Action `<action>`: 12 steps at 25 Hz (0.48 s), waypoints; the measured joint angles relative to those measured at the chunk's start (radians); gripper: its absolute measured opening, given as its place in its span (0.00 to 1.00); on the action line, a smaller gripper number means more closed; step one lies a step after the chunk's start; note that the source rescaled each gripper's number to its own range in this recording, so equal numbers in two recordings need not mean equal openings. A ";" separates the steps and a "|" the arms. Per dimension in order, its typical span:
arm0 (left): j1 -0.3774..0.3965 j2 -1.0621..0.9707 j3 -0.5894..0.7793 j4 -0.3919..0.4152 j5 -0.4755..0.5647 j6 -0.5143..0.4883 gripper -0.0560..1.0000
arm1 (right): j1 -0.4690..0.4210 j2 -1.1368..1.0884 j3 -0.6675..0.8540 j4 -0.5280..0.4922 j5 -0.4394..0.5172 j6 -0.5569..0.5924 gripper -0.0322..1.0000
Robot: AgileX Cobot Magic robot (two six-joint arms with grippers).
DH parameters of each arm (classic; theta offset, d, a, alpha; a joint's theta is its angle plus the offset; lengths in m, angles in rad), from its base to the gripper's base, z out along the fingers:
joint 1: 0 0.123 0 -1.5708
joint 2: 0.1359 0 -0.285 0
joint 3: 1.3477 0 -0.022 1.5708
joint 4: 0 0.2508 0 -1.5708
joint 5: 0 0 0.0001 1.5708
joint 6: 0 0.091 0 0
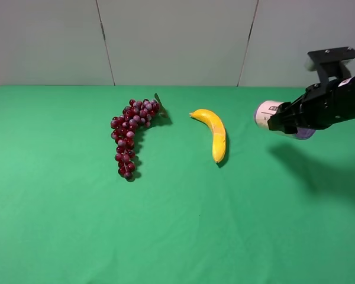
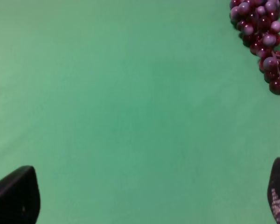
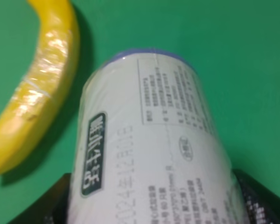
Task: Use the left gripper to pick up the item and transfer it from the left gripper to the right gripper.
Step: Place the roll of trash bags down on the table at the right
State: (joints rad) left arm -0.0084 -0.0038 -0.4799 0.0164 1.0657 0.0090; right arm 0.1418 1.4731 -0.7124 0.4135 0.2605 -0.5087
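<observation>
Roll [image 1: 265, 113] is in the air above the table [image 1: 177, 225], on the right side, to the right of the banana [image 1: 215, 133]. Its long axis runs roughly left-right in the high view, slightly tilted. One end points toward the banana; the other, purple end sits lower and pokes out under the claw.

Hidden or unclear:
- The roll's middle is behind the right gripper [image 1: 286, 118] in the high view.
- The right arm is cut off at the frame edge.
- Some of the print on the roll is too blurred to read in the right wrist view; a date and a dark green label [image 3: 93, 154] stand out.
- The left gripper [image 2: 147, 200] isn't in the high view; its wrist view shows just two fingertips [image 2: 16, 196] at the frame corners.
- Grapes [image 2: 266, 42] are clipped at that view's edge.

Fingers:
- Right: clamped on the roll, fingers [image 3: 263, 200] pressing both whitish sides.
- Left: spread wide, gripping nothing, over the table and well apart from the grapes.
</observation>
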 joint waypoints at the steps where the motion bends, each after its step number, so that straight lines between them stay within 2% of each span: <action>1: 0.000 0.000 0.000 0.000 0.000 0.000 0.95 | 0.000 0.021 0.000 -0.001 -0.018 0.000 0.03; 12: 0.000 0.000 0.000 0.000 0.000 0.000 0.95 | -0.084 0.177 -0.017 -0.001 -0.115 0.004 0.03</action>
State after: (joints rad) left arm -0.0084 -0.0038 -0.4799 0.0164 1.0657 0.0090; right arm 0.0576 1.6503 -0.7292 0.4126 0.1456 -0.5049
